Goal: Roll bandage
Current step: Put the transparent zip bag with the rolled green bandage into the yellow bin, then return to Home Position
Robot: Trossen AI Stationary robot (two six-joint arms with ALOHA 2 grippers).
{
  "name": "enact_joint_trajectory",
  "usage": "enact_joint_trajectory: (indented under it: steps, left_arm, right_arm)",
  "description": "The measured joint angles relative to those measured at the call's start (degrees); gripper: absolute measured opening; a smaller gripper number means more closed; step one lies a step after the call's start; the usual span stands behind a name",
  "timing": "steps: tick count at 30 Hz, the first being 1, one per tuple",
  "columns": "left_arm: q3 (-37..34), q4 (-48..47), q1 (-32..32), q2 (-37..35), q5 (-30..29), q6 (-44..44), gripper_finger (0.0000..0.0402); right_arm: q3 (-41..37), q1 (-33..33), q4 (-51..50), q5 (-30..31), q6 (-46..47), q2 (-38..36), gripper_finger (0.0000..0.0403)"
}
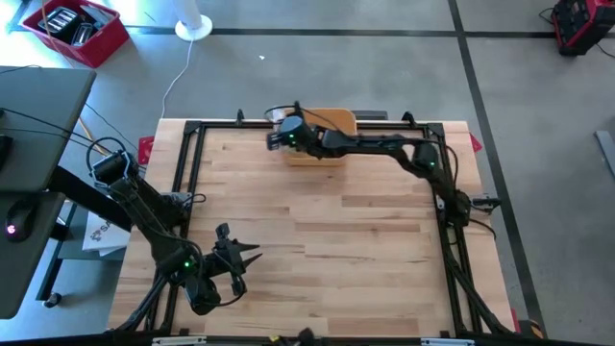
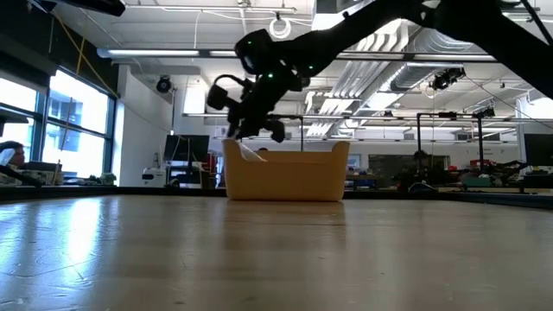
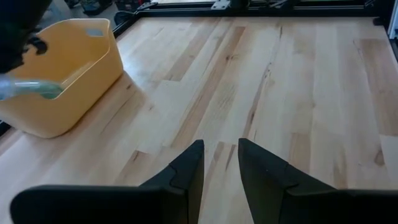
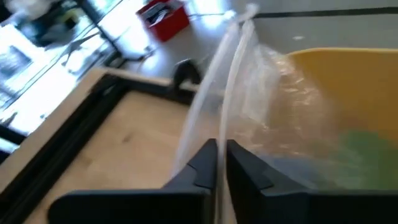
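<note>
A clear plastic bag (image 4: 280,112) with something green (image 4: 364,155) inside, apparently the bandage, hangs at the left end of a yellow bin (image 1: 336,122). The bin stands at the table's far edge. My right gripper (image 4: 221,155) is shut on the bag, just above the bin's left rim (image 2: 238,151). The bag also shows in the left wrist view (image 3: 31,88) over the bin (image 3: 68,68). My left gripper (image 3: 221,162) hovers open over the near left part of the table (image 1: 252,255), with nothing between its fingers. My right gripper pinches a thin gathered edge of the bag's clear plastic (image 4: 229,118) between its two fingers. The fingers slant downward, coming from the table's right. The bag hangs past and below the fingertips (image 2: 251,153), at the bin's left rim. Whether the bag touches the bin, I cannot tell.
The wooden tabletop (image 1: 327,231) lies bare between the two arms. A black metal frame (image 1: 197,130) runs along its edges. A red box (image 1: 75,29) sits on the floor beyond the far left corner.
</note>
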Motion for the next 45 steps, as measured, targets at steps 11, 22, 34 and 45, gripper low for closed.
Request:
enact_joint_trajectory:
  steps: [11, 22, 34, 45]
  left_arm:
    - [0.0, 0.1, 0.0, 0.0, 0.0, -1.0, 0.0092]
    - [0.0, 0.1, -0.1, 0.0, 0.3, -2.3, 0.0092]
    - [0.0, 0.2, -0.1, 0.6, -0.9, -6.0, 0.0092]
    - [0.0, 3.0, 0.6, 2.4, -3.8, -6.0, 0.0092]
  right_arm:
    - [6.4, 0.2, -3.2, -5.3, -6.7, 3.0, 0.0190]
    - [6.4, 2.0, -17.3, -15.5, -18.8, -5.8, 0.0222]
    - [-12.9, 19.2, -53.6, -28.1, -41.4, -28.5, 0.0222]
    - [-62.2, 35.9, -29.0, -16.2, -10.3, -77.8, 0.0222]
